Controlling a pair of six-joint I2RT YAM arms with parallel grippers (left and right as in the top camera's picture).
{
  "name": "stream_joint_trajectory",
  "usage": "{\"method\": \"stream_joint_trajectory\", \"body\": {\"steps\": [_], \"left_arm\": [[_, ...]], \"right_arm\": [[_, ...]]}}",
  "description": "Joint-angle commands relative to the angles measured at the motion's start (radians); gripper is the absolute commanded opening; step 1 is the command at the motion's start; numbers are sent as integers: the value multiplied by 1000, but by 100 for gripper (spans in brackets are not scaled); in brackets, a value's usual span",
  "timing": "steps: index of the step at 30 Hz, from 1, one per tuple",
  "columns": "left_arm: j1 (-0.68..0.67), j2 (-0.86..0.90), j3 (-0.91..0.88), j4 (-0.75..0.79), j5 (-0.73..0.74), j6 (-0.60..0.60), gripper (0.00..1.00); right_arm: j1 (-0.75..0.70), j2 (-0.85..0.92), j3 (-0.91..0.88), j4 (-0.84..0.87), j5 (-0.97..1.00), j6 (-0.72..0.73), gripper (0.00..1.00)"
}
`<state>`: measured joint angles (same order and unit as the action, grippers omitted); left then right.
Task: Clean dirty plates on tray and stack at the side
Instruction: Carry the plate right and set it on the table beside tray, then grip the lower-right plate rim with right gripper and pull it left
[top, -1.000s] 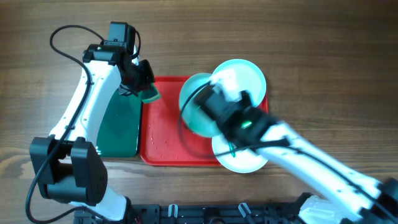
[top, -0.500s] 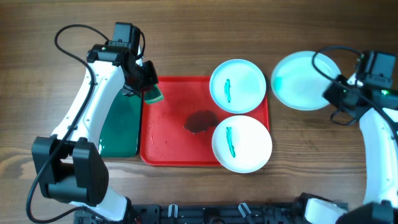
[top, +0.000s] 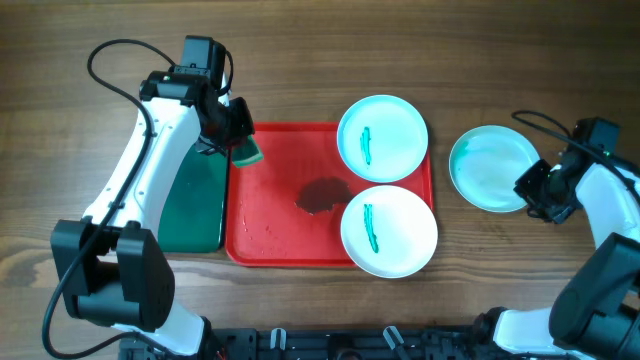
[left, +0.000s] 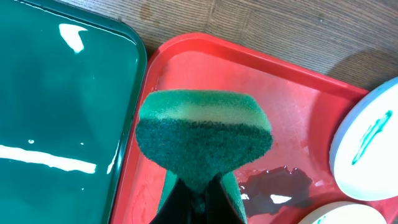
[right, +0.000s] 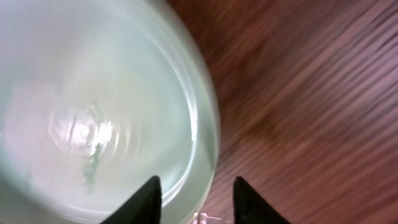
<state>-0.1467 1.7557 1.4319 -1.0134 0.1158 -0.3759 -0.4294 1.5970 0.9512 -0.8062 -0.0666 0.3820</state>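
Plates (top: 382, 138): two on tray (top: 270, 220), one beside.

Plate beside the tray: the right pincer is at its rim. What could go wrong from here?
1. The right pincer stands open with the rim of the lone plate between its fingers; pulling away could drag or tip it.
2. A faint teal smear shows on that plate, so it may not be fully clean.
3. A puddle lies on the red tray beside the near streaked plate; it may be slippery to grip.
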Motion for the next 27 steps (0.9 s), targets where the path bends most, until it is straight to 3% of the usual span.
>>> {"method": "stream_joint_trajectory", "body": {"steps": [1, 3, 8, 12, 17, 20, 27], "left_arm": [[-2, -21, 12, 2, -9, -2, 4], [-2, -21, 12, 2, -9, -2, 4], [-2, -21, 12, 2, -9, -2, 4], [-2, -21, 12, 2, -10, -2, 4], [-2, -21, 12, 2, -10, -2, 4], [-2, -21, 12, 3, -10, -1, 4], [-2, -21, 12, 3, -10, -1, 4]], "right_arm": [[29, -111, 100, -86, -250, -158, 44], [99, -197, 103, -159, -341, -232, 51], [384, -225, 56, -278, -256, -236, 52], [500, -189, -27, -254, -179, -148, 52], [520, -143, -150, -102, -150, -121, 52], [522, -130, -209, 20, -218, -140, 46], [522, -130, -209, 13, -226, -145, 11]]}}
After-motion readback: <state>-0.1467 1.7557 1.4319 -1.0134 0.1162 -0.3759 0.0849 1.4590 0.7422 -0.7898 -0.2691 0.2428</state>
